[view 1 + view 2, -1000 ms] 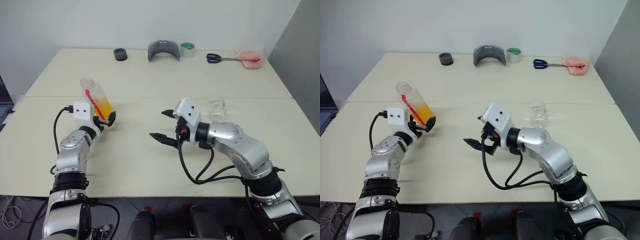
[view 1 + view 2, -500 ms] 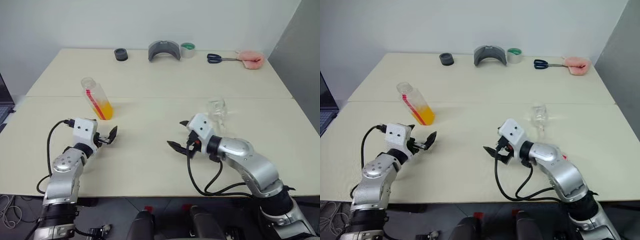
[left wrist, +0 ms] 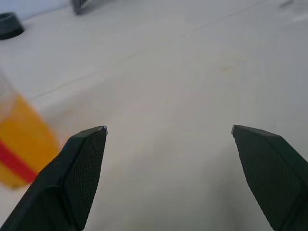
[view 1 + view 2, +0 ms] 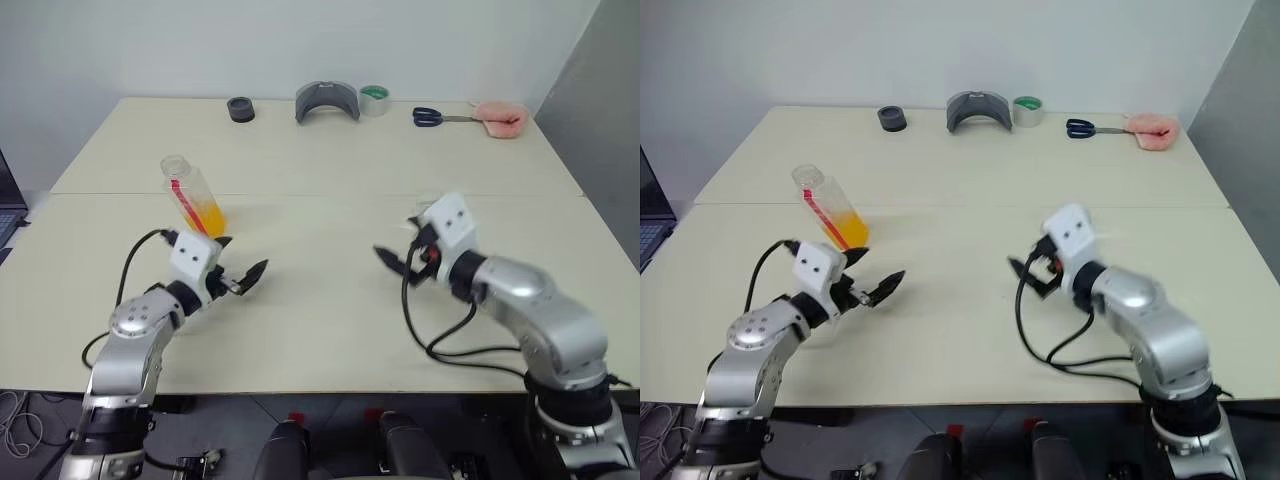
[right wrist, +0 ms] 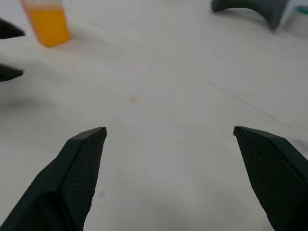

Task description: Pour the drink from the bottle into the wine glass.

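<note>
Left hand gapes wide and empty over the tabletop, near the uncapped bottle, which stands apart behind it with drink in its lower part. A clumsy reach could topple it and spill. Right hand is equally wide, empty; the glass is hidden, so knocking it blind is a risk.

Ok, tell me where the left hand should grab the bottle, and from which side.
Grip the bottle around the middle of its body, coming in level from the near side, one finger on each side. It stands upright with the drink in its lower part, so a side grip should keep it steady and leave the top free. The open left hand is already just in front of it.
</note>
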`<action>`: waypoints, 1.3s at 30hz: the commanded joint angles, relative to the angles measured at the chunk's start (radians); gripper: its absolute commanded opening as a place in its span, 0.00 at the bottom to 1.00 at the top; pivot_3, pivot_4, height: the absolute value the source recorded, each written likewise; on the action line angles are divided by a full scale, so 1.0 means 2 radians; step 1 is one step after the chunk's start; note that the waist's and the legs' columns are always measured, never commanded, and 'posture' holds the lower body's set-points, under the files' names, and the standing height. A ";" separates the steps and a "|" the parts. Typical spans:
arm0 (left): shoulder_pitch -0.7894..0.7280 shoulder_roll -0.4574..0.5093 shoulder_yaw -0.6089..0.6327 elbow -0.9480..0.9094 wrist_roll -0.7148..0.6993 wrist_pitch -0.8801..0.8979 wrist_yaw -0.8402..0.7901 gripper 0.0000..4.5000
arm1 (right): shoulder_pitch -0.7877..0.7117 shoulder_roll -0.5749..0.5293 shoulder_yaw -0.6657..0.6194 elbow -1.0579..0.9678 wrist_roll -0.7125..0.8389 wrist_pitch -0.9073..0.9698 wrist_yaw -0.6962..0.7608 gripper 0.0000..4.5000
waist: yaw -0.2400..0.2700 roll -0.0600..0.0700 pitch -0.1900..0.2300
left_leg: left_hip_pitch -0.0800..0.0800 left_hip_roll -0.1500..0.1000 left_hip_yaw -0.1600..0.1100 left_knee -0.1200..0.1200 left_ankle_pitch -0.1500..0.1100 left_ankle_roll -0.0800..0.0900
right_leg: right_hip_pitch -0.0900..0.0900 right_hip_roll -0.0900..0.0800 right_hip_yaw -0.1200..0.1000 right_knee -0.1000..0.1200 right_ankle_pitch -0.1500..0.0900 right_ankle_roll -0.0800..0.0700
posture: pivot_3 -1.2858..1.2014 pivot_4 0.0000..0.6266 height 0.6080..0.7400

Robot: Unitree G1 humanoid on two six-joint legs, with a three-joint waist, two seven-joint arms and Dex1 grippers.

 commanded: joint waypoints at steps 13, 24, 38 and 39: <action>-0.108 0.020 -0.121 -0.019 -0.022 -0.032 -0.203 0.99 | -0.158 -0.078 -0.092 0.233 0.045 0.215 0.032 1.00 | -0.006 0.000 0.000 | 0.000 0.000 0.001 0.000 0.000 0.000 | 0.000 0.001 0.001 0.000 0.000 0.000 | 0.52 0.24 1.00; -0.120 0.002 -0.139 -0.004 -0.009 -0.062 -0.219 0.99 | -0.273 -0.093 0.031 0.489 0.039 0.157 0.133 1.00 | -0.011 0.000 0.000 | 0.000 0.000 0.001 0.000 0.000 0.000 | -0.001 0.001 0.001 0.000 0.000 0.000 | 0.52 0.24 1.00; -0.102 0.005 -0.130 -0.002 -0.001 -0.080 -0.215 1.00 | -0.332 -0.082 0.110 0.647 0.027 0.083 0.306 0.90 | -0.011 0.000 0.000 | 0.000 0.000 0.001 0.000 0.000 0.000 | -0.001 0.001 0.001 0.000 0.000 0.000 | 0.52 0.24 1.00; -0.102 0.005 -0.130 -0.002 -0.001 -0.080 -0.215 1.00 | -0.335 -0.079 0.106 0.655 0.025 0.080 0.306 0.90 | -0.011 0.000 0.000 | 0.000 0.000 0.001 0.000 0.000 0.000 | -0.001 0.001 0.001 0.000 0.000 0.000 | 0.52 0.24 1.00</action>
